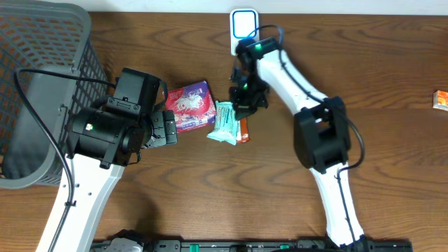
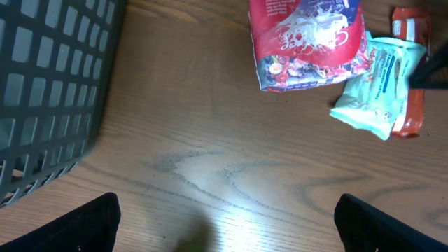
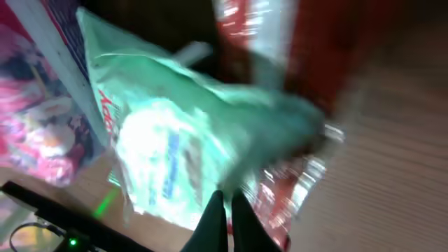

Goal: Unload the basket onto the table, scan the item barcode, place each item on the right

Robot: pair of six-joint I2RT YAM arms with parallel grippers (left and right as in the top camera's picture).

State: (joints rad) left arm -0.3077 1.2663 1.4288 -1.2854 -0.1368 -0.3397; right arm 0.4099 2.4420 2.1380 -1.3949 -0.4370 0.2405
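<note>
A mint-green packet point(image 1: 225, 122) point(image 2: 378, 87) point(image 3: 182, 133) lies at mid-table, partly on top of an orange-red packet point(image 1: 243, 131) point(image 2: 409, 105) point(image 3: 280, 49). My right gripper point(image 1: 245, 98) point(image 3: 227, 199) is at the mint packet's upper edge. Its jaws are pressed together on that edge, though the right wrist view is blurred. A pink-red snack bag point(image 1: 189, 105) point(image 2: 308, 42) point(image 3: 35, 126) lies just left of both packets. My left gripper point(image 1: 168, 126) point(image 2: 224, 217) hangs wide open over bare wood beside the bag, holding nothing. No barcode shows on any item.
A dark mesh basket point(image 1: 42, 91) point(image 2: 49, 91) fills the far left. A white device with a blue face point(image 1: 243, 24) stands at the back edge behind the right arm. A small orange box point(image 1: 440, 99) sits at the far right edge.
</note>
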